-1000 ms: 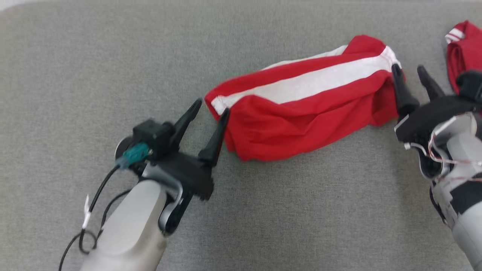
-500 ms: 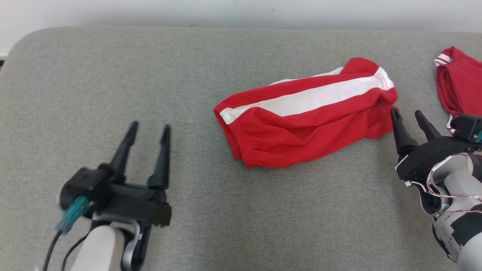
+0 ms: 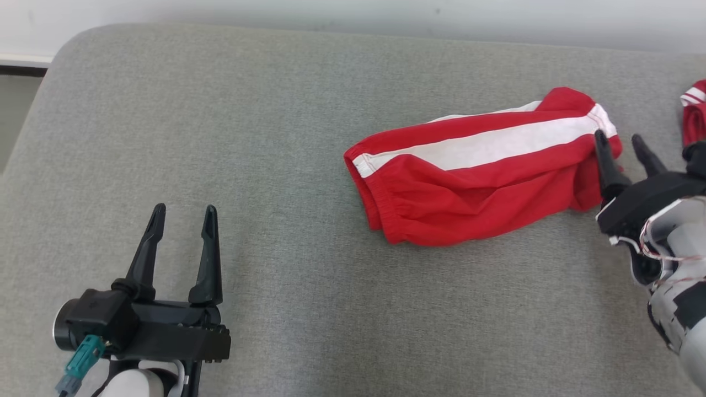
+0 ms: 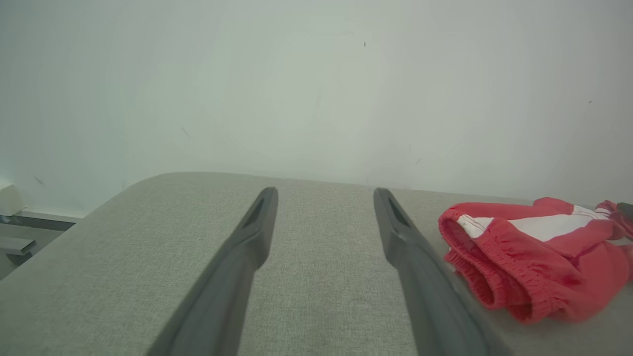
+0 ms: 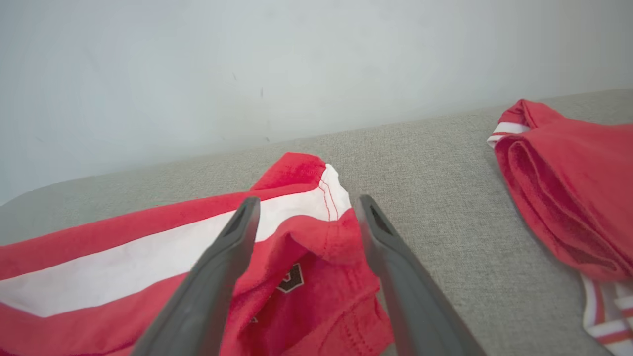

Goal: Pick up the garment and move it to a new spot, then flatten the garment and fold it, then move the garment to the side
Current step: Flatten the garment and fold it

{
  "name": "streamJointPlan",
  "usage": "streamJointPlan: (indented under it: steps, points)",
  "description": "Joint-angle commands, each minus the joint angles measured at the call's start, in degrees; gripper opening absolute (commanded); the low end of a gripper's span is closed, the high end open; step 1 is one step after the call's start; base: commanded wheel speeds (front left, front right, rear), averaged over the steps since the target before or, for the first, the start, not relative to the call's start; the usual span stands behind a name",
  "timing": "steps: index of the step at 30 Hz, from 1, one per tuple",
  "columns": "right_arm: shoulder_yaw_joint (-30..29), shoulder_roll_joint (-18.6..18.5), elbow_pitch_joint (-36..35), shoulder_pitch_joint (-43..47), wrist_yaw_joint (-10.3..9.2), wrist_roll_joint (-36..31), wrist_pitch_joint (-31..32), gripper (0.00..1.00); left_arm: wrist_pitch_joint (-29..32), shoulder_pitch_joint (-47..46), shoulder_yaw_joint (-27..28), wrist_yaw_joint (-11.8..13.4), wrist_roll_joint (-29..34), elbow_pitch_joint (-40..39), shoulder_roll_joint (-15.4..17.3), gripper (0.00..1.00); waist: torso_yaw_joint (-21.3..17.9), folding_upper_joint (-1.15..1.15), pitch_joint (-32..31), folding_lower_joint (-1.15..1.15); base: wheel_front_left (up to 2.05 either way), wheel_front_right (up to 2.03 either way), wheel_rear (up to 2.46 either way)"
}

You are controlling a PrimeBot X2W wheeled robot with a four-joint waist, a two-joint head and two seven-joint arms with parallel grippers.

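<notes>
Red cloth with a broad white stripe: garment (image 3: 474, 171), folded into a long bundle, lying on the grey fabric surface (image 3: 276, 138) right of centre in the head view, elastic waistband end toward the left, stitched hem end toward the right. Left gripper (image 3: 185, 209) at the lower left, well apart from the garment, fingers spread wide and empty, pointing toward the far edge and the pale wall (image 4: 296, 74). From the left wrist view, waistband end off to the right of the fingers, clear of them. Right gripper (image 3: 618, 135) at the garment's right end, fingers likewise spread, gripping nothing; inner finger overlapping the hem corner in the head view, outer finger over bare grey. From the right wrist view, hem corner seen in the gap between the two fingers, a small dark label showing inside the fold; contact with the cloth impossible to tell. Second red garment (image 3: 694, 110) with white striped trim further right, apart from the first, a strip of grey between them.
</notes>
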Motion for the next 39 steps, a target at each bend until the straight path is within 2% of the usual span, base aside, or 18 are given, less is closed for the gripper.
streamJointPlan:
  steps: [1,13,18,19,20,21,29,39]
  points:
    - [0.0,-0.3,1.2,-1.6,-0.14,-0.5,-0.4,1.00,0.0,0.8,0.1,-0.1,0.0,-0.2,-0.2,1.00,0.9,0.00,0.6,0.00,0.00,0.00,0.00]
    - [1.8,0.3,15.5,-8.3,-0.14,-4.0,5.4,1.00,0.0,-0.8,-0.9,-0.1,-1.8,0.4,-0.5,1.00,3.2,0.00,3.0,0.00,0.00,0.00,0.00]
    - [2.3,1.4,16.9,-7.9,-0.14,-3.4,7.9,1.00,0.0,-0.8,-1.3,0.1,-2.1,0.5,-0.5,1.00,3.4,0.00,3.3,0.00,0.00,0.00,0.00]
    - [2.5,1.8,16.6,-7.6,-0.13,-2.9,8.5,0.77,0.0,-0.8,-1.3,0.2,-2.1,0.5,-0.5,1.00,3.3,0.00,3.3,0.00,0.00,0.00,0.00]
    - [2.7,2.1,16.2,-7.3,-0.13,-2.6,8.9,0.27,0.0,-0.8,-1.4,0.3,-2.1,0.6,-0.5,1.00,3.2,0.00,3.3,0.00,0.00,0.00,0.00]
    - [3.0,2.4,15.6,-6.9,-0.13,-2.4,9.1,0.00,0.0,-0.7,-1.4,0.3,-2.1,0.7,-0.5,1.00,3.1,0.00,3.2,0.00,0.00,0.00,0.00]
    - [3.7,1.8,10.2,-3.8,-0.14,1.0,7.0,0.00,0.0,0.6,-1.4,0.2,-1.2,2.1,-0.5,1.00,1.3,0.00,0.3,0.00,0.00,0.00,0.00]
    - [4.6,-1.6,-0.2,7.7,-0.14,8.3,5.0,0.00,0.0,4.8,0.5,-0.7,1.4,3.1,-0.4,1.00,-3.5,0.00,-6.0,0.00,0.00,0.00,0.00]
